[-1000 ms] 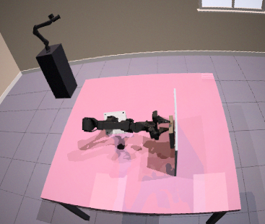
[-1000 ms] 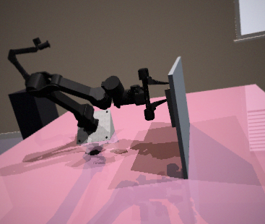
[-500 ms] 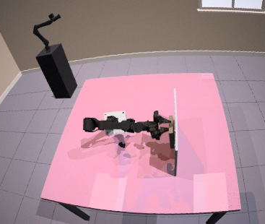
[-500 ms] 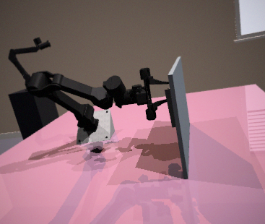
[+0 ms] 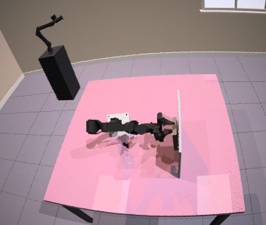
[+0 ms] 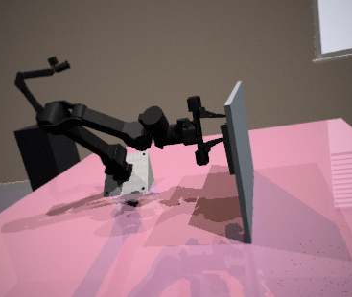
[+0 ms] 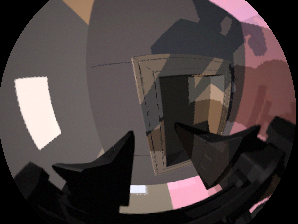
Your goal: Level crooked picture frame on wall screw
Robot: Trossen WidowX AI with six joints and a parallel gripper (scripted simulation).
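1. The gripper (image 5: 174, 127) (image 6: 224, 127) (image 7: 154, 129) stands partly open with nothing clamped; its two fingers are well apart, one above the other in the exterior view.
2. The picture frame (image 5: 175, 135) (image 6: 232, 160) (image 7: 145, 95) is on the near face of the upright wall panel (image 5: 179, 120) (image 6: 241, 144) (image 7: 112, 90), right in front of the fingertips. Whether they touch it, I cannot tell.
3. Only the wrist view shows the frame's face: a tan, moulded border around a dark opening, its long sides slanting. One fingertip overlaps the opening; the other is beside the border. The top and exterior views give the frame almost edge-on. The screw cannot be made out.
4. The black arm (image 5: 119, 127) (image 6: 103, 126) reaches to the panel from a pale mounting block (image 5: 126, 117) (image 6: 141, 168) on the pink table (image 5: 128, 91) (image 6: 294, 144).
5. Beyond, the top view shows a black pedestal (image 5: 56, 72) (image 6: 40, 153) whole, carrying a thin jointed stand (image 5: 38, 30) (image 6: 20, 86); the exterior view hides part of it behind the table.
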